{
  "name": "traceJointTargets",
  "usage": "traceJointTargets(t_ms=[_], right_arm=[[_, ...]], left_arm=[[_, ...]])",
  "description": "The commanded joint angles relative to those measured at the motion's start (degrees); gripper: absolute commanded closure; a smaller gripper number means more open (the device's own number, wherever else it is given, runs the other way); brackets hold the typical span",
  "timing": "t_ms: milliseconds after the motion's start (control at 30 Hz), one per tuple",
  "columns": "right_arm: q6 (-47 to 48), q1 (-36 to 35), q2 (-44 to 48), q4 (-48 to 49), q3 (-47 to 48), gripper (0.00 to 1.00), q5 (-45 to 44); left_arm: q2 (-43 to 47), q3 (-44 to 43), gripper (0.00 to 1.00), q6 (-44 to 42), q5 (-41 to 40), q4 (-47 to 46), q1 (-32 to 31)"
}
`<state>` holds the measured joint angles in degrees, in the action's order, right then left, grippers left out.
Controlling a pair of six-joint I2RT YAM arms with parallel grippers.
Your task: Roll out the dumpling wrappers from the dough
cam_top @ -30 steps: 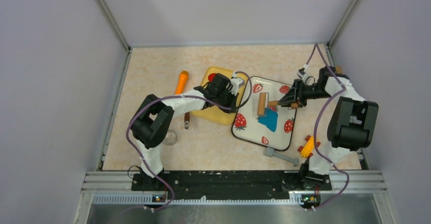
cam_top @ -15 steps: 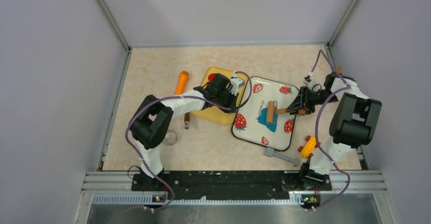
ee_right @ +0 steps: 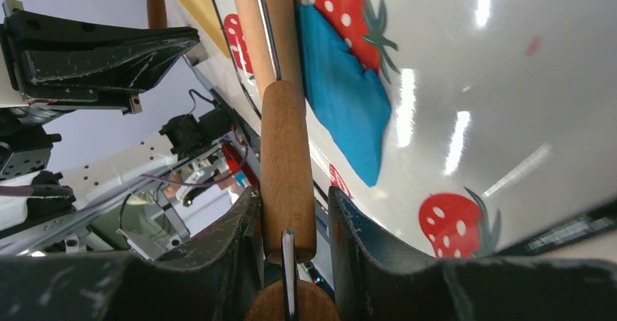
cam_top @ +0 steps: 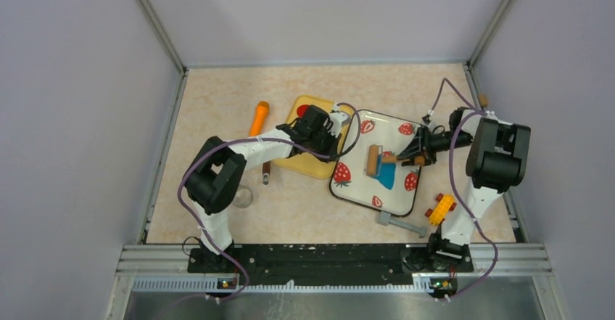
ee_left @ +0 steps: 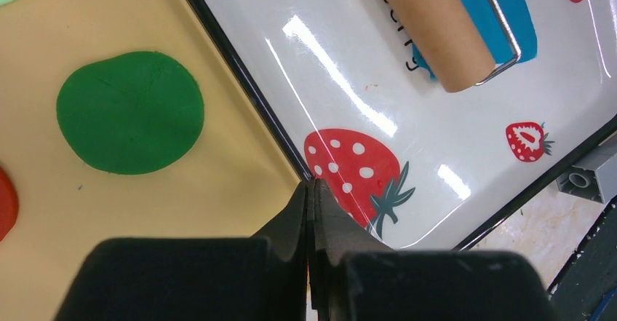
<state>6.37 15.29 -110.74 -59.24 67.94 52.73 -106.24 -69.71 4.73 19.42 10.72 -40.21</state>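
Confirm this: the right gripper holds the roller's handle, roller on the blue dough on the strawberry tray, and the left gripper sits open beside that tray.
One thing is wrong: the left gripper is shut, fingers pressed together, as the left wrist view shows. The right gripper does hold the roller's handle, roller on the blue dough on the strawberry tray.

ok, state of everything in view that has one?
dough: flattened, ragged patch, not yet a round wrapper
rolling pin: lying on the dough
right gripper: shut on the rolling pin handle
left gripper: shut, empty
green disc: flat, round
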Motion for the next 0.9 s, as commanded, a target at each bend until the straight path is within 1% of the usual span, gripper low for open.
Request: traceJointTargets(t_ms=[0,100,200,267,333,400,467,533,567,600,667,733,867], right_arm=[[2.0,-5.3,-4.4,3.5,-0.8,1.00,-20.8],[2.0,-7.9,-4.7,4.0,0.3,1.00,-18.6],[3.0,-8.8,-3.9,3.4,2.4,1.00,-10.5],[4.5,-8.8,-1.7,3.7,2.5,1.00,-5.5],[7.2,-8.8,0.8,3.2,2.6,1.00,-2.0],[11.4,-8.8,3.0,-0.7,4.6,1.00,2.4],[15.9,-8.8,4.0,-6.2,7.3,1.00,5.4],[18.6,-8.8,4.5,-10.4,9.0,1.00,6.2],[18.9,-8.8,4.6,-11.6,9.3,1.00,6.1],[19.5,-8.8,4.6,-12.6,9.5,1.00,6.1],[19.4,-8.8,4.4,-13.8,10.0,1.00,6.1],[19.6,-8.8,4.5,-15.1,10.9,1.00,6.5],[18.0,-8.8,6.1,-15.7,11.8,1.00,5.3]], left_arm=[[3.1,0.8,1.00,-1.3,-0.6,-0.9,-0.9],[3.2,0.8,1.00,-1.5,-0.7,-0.9,-1.0],[3.5,0.1,1.00,-1.9,-0.8,-0.5,-1.0],[4.5,-1.2,0.99,-3.4,-0.4,0.7,-1.0],[6.3,-4.0,0.83,-7.8,1.0,4.6,-1.0],[9.6,-5.0,0.66,-11.9,3.5,5.4,-1.0],[16.1,-0.9,0.53,-17.3,6.3,-0.2,-1.0],[21.4,6.4,0.44,-23.3,10.1,-10.2,-1.4],[23.0,9.9,0.41,-25.6,11.0,-16.4,-1.9],[23.8,12.7,0.36,-27.7,11.8,-19.9,-2.6],[22.5,12.5,0.35,-31.9,13.7,-22.7,-4.3],[19.1,10.3,0.34,-32.5,15.5,-23.5,-5.8],[12.0,5.9,0.35,-33.4,16.7,-26.6,-8.1]])
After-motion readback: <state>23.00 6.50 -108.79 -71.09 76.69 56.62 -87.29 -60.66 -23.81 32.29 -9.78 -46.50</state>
